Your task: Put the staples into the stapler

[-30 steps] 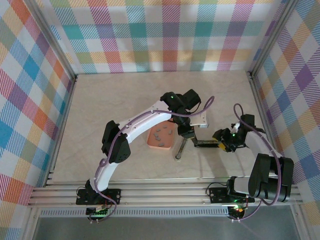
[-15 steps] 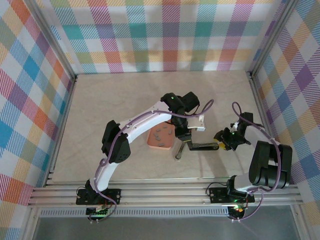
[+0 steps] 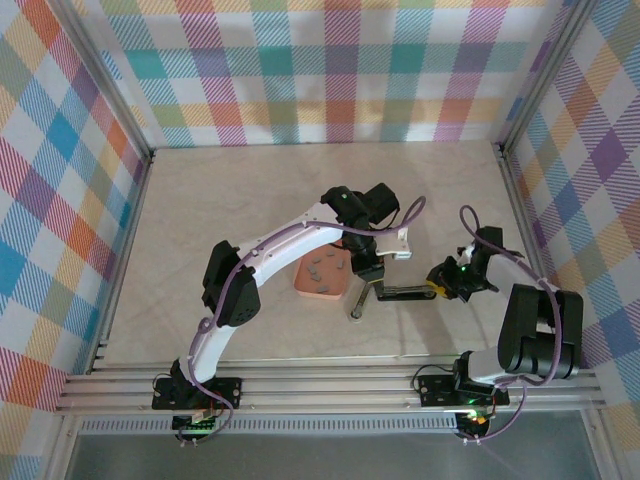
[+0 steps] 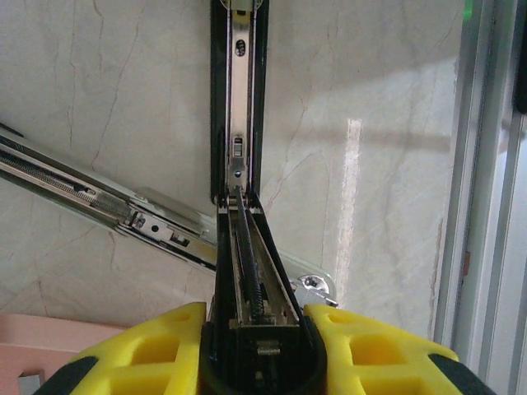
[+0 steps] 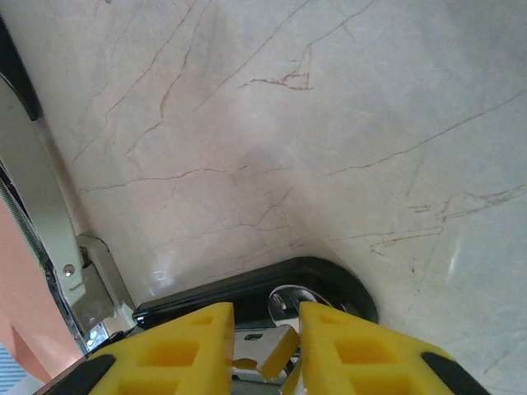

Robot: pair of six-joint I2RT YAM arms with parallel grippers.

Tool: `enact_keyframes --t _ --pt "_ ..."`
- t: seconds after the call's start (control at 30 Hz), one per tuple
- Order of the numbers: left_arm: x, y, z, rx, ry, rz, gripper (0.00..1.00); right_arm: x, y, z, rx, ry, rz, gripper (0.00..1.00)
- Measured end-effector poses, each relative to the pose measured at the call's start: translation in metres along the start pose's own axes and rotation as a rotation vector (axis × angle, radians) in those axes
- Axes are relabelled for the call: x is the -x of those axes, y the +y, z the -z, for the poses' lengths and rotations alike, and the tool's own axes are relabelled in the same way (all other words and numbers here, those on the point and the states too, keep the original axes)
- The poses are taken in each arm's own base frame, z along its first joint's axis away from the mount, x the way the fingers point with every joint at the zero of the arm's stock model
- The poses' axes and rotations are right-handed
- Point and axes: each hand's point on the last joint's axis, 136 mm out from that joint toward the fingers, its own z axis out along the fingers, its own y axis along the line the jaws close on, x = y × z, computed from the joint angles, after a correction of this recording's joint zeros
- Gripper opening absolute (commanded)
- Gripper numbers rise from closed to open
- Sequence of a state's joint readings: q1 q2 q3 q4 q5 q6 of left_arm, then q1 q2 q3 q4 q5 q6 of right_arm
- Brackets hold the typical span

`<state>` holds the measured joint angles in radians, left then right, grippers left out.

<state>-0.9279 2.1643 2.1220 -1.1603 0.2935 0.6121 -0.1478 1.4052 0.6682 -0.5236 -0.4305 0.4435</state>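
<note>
Moved slightly inward: both arms, the right one tightening on the stapler (image 3: 405,292). Staples (image 3: 325,266) sit in the tray (image 3: 310,294), none loaded. Left gripper (image 4: 255,329) is clamped on the stapler's raised top cover. Right gripper (image 5: 265,329), nearly closed, pinches the magazine's front tip. Stapler looks braced; fetching a strip likely means freeing one gripper.
</note>
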Motion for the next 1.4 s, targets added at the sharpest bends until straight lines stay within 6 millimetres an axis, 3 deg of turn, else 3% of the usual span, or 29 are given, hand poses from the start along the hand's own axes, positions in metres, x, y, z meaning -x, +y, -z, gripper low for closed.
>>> enact_keyframes --t 0.4,0.67,1.0,1.2,1.4 --pt "0.024 0.005 -0.004 0.025 -0.083 0.056 0.1 -0.005 0.008 -0.005 0.034 -0.009 0.002 0.22" --pt "0.057 0.006 -0.027 0.036 -0.18 0.072 0.06 -0.01 0.01 -0.006 0.067 -0.01 0.007 0.22" --pt "0.077 0.011 -0.053 0.019 -0.242 0.11 0.07 -0.009 0.015 -0.006 0.159 0.009 -0.022 0.23" --pt "0.084 0.015 -0.065 0.005 -0.273 0.135 0.1 -0.005 0.016 -0.006 0.208 0.012 -0.043 0.23" --pt "0.089 0.017 -0.076 -0.013 -0.293 0.156 0.24 -0.004 0.015 -0.009 0.235 0.028 -0.065 0.23"
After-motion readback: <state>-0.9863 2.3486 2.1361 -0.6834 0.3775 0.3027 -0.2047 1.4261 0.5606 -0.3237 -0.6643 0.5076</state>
